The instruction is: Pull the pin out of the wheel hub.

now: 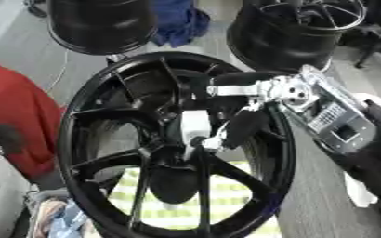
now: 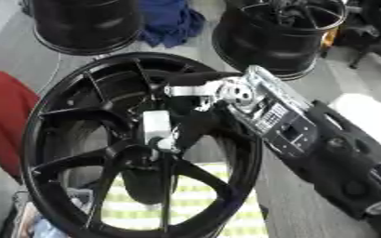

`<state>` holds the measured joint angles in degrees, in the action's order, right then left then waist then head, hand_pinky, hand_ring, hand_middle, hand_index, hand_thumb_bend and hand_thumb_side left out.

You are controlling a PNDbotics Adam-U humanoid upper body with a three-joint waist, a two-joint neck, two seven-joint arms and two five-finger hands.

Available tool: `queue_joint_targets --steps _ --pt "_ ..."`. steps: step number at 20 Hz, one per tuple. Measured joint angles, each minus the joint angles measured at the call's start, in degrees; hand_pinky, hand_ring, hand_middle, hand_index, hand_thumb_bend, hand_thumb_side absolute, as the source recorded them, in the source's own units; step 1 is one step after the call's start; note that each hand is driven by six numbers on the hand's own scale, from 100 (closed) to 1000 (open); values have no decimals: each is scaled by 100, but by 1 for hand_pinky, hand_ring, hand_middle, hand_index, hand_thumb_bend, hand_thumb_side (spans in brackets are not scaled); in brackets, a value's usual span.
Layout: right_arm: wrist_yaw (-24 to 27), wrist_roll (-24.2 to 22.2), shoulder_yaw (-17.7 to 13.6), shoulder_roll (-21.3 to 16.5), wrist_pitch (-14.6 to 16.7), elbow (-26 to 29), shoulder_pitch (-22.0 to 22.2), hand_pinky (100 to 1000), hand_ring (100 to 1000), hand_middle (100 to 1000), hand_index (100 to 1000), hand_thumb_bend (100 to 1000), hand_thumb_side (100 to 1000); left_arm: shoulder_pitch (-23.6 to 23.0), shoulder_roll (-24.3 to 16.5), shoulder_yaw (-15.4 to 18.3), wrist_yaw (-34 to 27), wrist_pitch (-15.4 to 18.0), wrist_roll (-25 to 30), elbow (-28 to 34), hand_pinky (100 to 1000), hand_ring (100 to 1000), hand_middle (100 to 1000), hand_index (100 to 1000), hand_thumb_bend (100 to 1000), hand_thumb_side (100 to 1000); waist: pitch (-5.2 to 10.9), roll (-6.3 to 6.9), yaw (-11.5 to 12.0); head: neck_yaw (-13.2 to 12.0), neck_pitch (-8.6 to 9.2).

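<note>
A large black spoked wheel (image 1: 73, 139) stands tilted in the middle, its hub (image 1: 180, 158) low in the centre. My right arm comes in from the right, silver wrist over the rim. My right hand (image 1: 230, 124) reaches down to the hub, with a white-covered thumb (image 1: 195, 126) and dark fingers (image 1: 244, 122) curled toward each other. Between their tips shows a small pale piece (image 1: 211, 141), which looks like the pin, just above the hub. Its lower end is hidden. My left hand seems to show only at the left edge of the left eye view.
Two more black wheels (image 1: 100, 25) (image 1: 295, 35) stand behind, with a blue cloth (image 1: 179, 21) between them. A yellow-green checked cloth (image 1: 186, 207) lies under the wheel. Red fabric (image 1: 15, 116) fills the left edge. The floor is grey.
</note>
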<state>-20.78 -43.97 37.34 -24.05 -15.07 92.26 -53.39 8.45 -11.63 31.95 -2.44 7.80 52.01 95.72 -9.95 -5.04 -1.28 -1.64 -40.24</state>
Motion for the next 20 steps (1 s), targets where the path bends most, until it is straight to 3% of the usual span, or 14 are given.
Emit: queue_joint_targets --steps 7,9,10,15,20 --pt "-276 133 5 27 111 -27 1 780 702 516 602 100 256 0 1 0 0 -8 -2 0 721 730 670 821 100 903 0 0 5 0 0" --pt "-404 257 -13 27 149 -25 1 765 681 487 567 100 305 0 2 0 0 -11 -3 0 721 730 670 821 100 905 0 0 6 0 0" --pt "-460 327 -34 27 165 -22 0 764 679 484 562 100 258 0 2 0 0 -12 -4 0 721 730 670 821 100 903 0 0 6 0 0" --pt "-491 657 -129 -14 166 141 -55 759 681 476 552 100 264 0 2 0 0 -15 -5 1 721 730 670 821 100 901 0 0 -10 -3 -1" --pt "-202 730 -459 -397 7 635 -304 760 686 481 557 100 263 -3 2 2 0 -42 -3 2 721 730 670 821 100 901 6 -4 -76 -31 -32"
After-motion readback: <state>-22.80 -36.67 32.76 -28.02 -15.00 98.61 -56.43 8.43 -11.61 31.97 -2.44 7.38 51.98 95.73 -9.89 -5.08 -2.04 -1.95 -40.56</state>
